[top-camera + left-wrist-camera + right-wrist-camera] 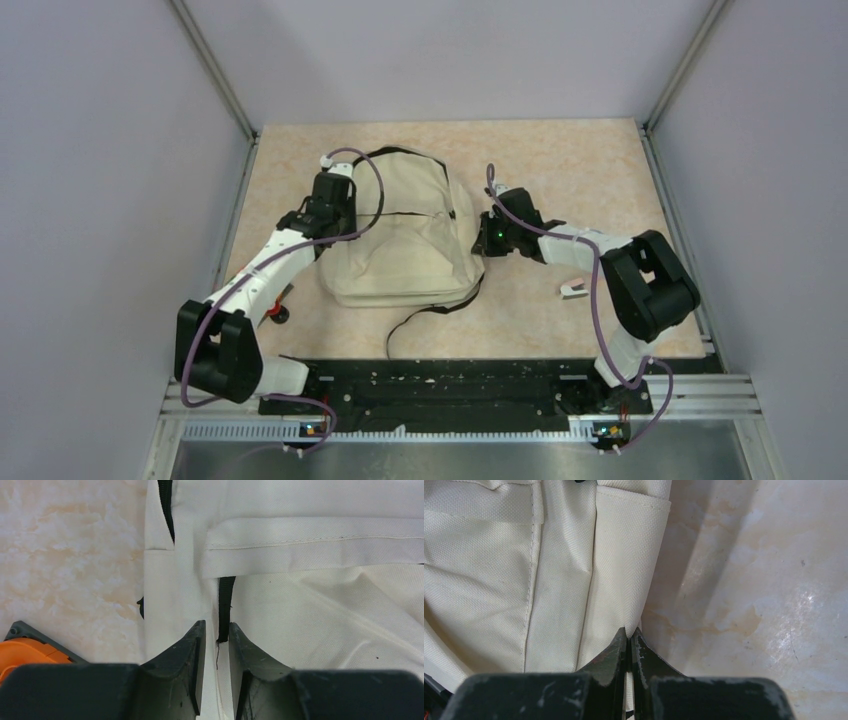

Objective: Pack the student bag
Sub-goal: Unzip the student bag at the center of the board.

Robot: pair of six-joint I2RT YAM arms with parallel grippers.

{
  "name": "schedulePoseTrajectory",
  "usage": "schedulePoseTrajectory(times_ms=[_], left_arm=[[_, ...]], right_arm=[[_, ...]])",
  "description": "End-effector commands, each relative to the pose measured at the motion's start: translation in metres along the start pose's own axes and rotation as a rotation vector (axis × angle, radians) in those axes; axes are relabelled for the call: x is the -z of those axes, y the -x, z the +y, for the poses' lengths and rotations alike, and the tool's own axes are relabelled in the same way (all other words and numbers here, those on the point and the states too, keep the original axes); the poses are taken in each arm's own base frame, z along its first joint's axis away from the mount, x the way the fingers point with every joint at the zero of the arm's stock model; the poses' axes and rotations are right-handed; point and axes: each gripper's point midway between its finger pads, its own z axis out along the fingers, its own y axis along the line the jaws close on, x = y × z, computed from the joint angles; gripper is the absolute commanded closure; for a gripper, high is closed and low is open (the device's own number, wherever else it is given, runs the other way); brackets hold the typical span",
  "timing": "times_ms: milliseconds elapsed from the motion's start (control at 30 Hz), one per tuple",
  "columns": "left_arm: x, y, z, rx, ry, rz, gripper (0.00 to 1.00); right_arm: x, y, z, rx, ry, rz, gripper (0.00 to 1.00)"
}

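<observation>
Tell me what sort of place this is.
Probably a robot lab test cell: plain grey wall panels in metal framing enclose a marbled beige tabletop, and two white-and-black robot arms are bolted to a black base rail, working a cream fabric backpack.

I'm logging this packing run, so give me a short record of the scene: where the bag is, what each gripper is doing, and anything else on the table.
bag: student bag, lying mid-table between the two arms
left gripper: partly open at the bag's left side, a black strap running down between its fingers
right gripper: pinching the bag's right edge
other items: small white object right of the bag; orange and grey object left of it
table: marbled beige surface
</observation>
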Motion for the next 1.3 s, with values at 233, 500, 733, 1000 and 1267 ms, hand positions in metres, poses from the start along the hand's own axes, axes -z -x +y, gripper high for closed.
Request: schedulePoseTrajectory(times_ms=[233,500,733,1000,1267], left_arm=[[0.014,0.019,-0.004,-0.011,-0.011,-0.071,0.88],[0.015,0.019,-0.011,0.001,-0.053,-0.077,1.00],[0.026,0.032,-0.061,0.092,-0.315,-0.122,1.00],[-0.003,0.029,-0.114,0.049,-0.404,-0.066,1.00],[-0.015,0.039,-0.192,-0.006,-0.518,-0.080,1.00]], right_arm=[[-0.002,0.026,0.012,0.015,0.052,-0.062,1.00],[-0.002,0.025,0.013,0.015,0.058,-0.061,1.00],[-0.003,0.026,0.015,0.016,0.063,-0.060,1.00],[-0.002,0.026,0.018,0.012,0.078,-0.060,1.00],[-0.002,0.023,0.022,0.016,0.082,-0.056,1.00]])
